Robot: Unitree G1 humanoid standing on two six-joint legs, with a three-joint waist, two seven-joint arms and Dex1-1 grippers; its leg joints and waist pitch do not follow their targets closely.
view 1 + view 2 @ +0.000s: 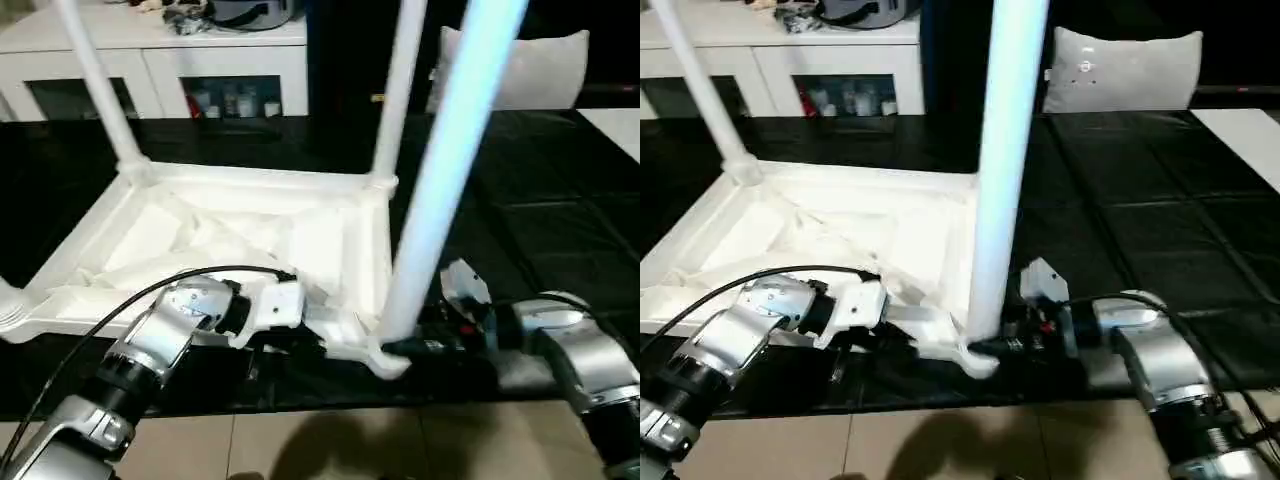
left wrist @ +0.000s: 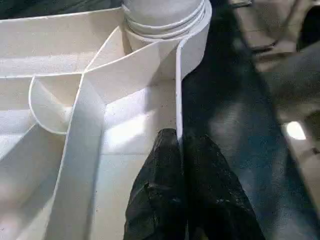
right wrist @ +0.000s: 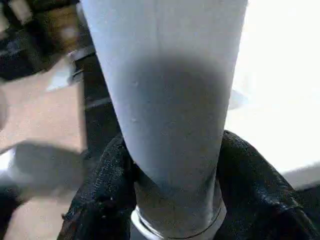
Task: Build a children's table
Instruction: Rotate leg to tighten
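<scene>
The white table top [image 1: 150, 235] lies upside down on the black work surface, ribbed underside up. Two white legs stand in its far corner sockets, one at the left [image 1: 100, 80] and one at the right [image 1: 398, 90]. A third leg [image 1: 450, 170] rises from the near right corner socket [image 1: 385, 358]. My right gripper [image 1: 410, 347] is shut around this leg's base, and in the right wrist view its fingers [image 3: 100, 195] hug the leg [image 3: 170, 100] on both sides. My left gripper [image 1: 290, 340] is shut on the top's near rim [image 2: 177, 85], with the fingers [image 2: 160, 190] pinching the thin wall.
A white cabinet with glass doors [image 1: 150, 60] stands behind the black work surface [image 1: 540, 220]. A grey cushion [image 1: 1120, 65] leans at the back right. Tan floor tiles [image 1: 330, 440] run along the near edge. A black cable [image 1: 130, 300] arcs over my left forearm.
</scene>
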